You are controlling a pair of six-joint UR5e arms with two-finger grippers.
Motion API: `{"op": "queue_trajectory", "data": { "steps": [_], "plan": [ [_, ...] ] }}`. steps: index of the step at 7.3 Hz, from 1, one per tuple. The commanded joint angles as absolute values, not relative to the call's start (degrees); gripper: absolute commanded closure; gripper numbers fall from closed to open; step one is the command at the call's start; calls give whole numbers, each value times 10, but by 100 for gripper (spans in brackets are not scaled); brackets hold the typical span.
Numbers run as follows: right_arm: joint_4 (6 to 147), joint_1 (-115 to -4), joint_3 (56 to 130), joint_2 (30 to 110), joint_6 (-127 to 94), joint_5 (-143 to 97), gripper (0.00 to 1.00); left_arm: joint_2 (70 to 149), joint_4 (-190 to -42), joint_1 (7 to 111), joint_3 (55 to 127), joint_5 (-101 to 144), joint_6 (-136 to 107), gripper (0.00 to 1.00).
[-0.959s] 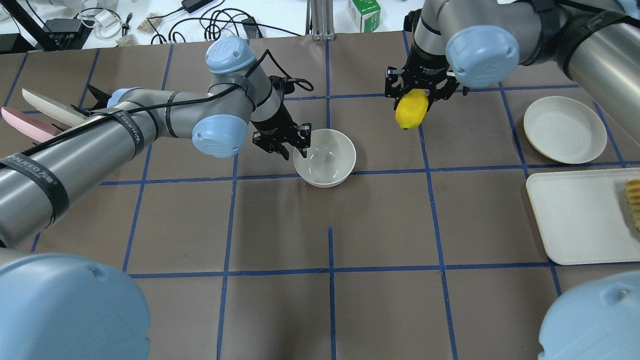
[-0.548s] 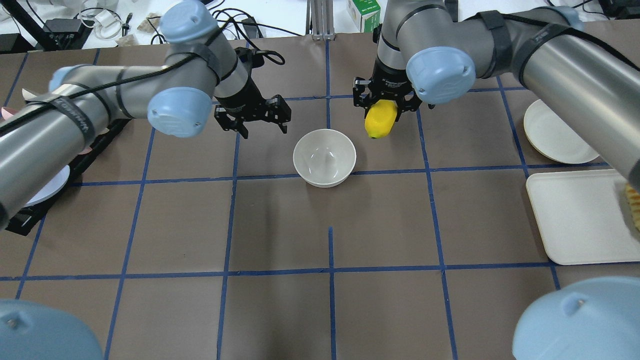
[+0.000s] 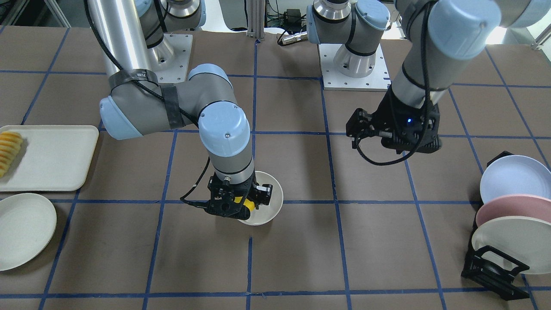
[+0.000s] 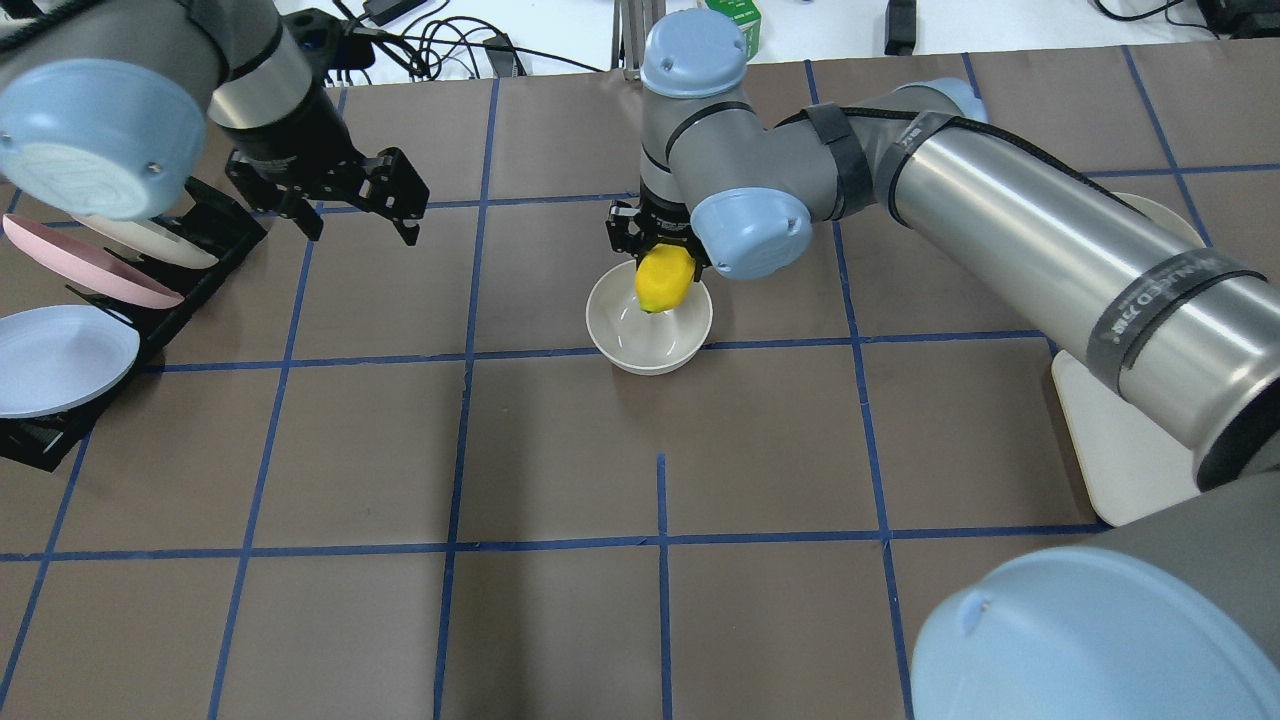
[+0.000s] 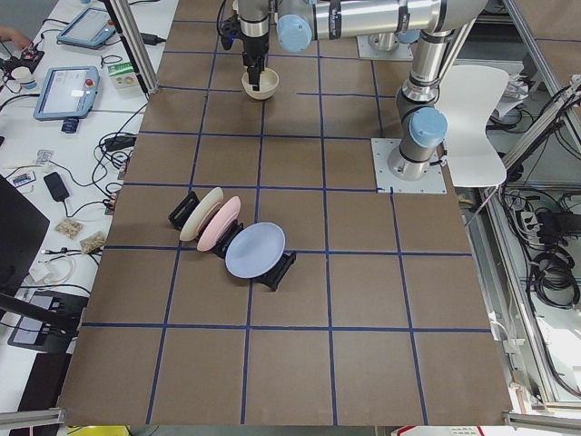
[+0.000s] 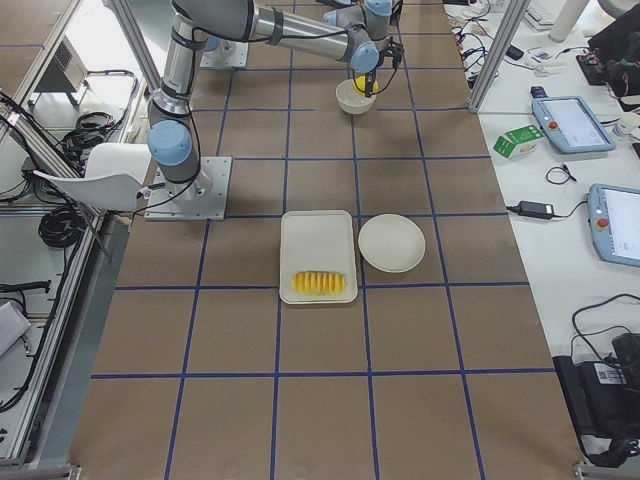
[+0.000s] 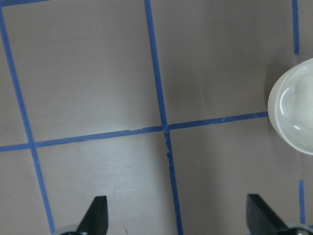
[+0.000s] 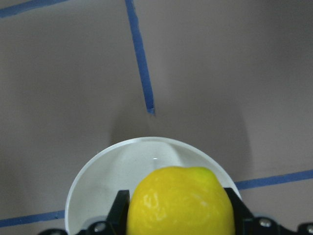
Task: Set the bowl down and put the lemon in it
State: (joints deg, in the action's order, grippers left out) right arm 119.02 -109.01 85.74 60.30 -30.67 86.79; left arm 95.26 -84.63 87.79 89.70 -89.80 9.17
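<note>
The off-white bowl (image 4: 640,345) stands upright on the brown table near the middle; it also shows in the front view (image 3: 272,194) and the right wrist view (image 8: 105,183). My right gripper (image 4: 662,272) is shut on the yellow lemon (image 4: 664,281) and holds it tip down over the bowl's far half, at about rim height. I cannot tell whether the lemon (image 8: 178,203) touches the bowl. My left gripper (image 4: 362,232) is open and empty above bare table, well to the bowl's left. The left wrist view shows the bowl (image 7: 296,115) at its right edge.
A black rack (image 4: 200,265) with pastel plates stands at the left edge, close to my left gripper. A white tray (image 3: 51,155) with sliced yellow food (image 3: 8,148) and a flat off-white plate (image 3: 21,228) lie on my right side.
My right gripper has carried the lemon leftward until it is over the bowl. My left gripper has drawn back from the bowl, to the left and farther away, opening wider.
</note>
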Motion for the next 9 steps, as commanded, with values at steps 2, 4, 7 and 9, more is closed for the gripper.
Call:
{"op": "queue_trajectory", "data": {
  "steps": [2,4,7,9],
  "plan": [
    [1234,-1114,891,589,-332,871,80,907,-870,872,901,-896,99,0],
    [1256,-1114,917,583,-327,871,52,893,-869,873,901,-860,98,0],
    [1245,-1114,912,596,-323,869,0,899,-874,870,886,-862,91,0],
    [1218,-1107,909,644,-323,871,0,887,-888,867,882,-862,91,0]
  ]
}}
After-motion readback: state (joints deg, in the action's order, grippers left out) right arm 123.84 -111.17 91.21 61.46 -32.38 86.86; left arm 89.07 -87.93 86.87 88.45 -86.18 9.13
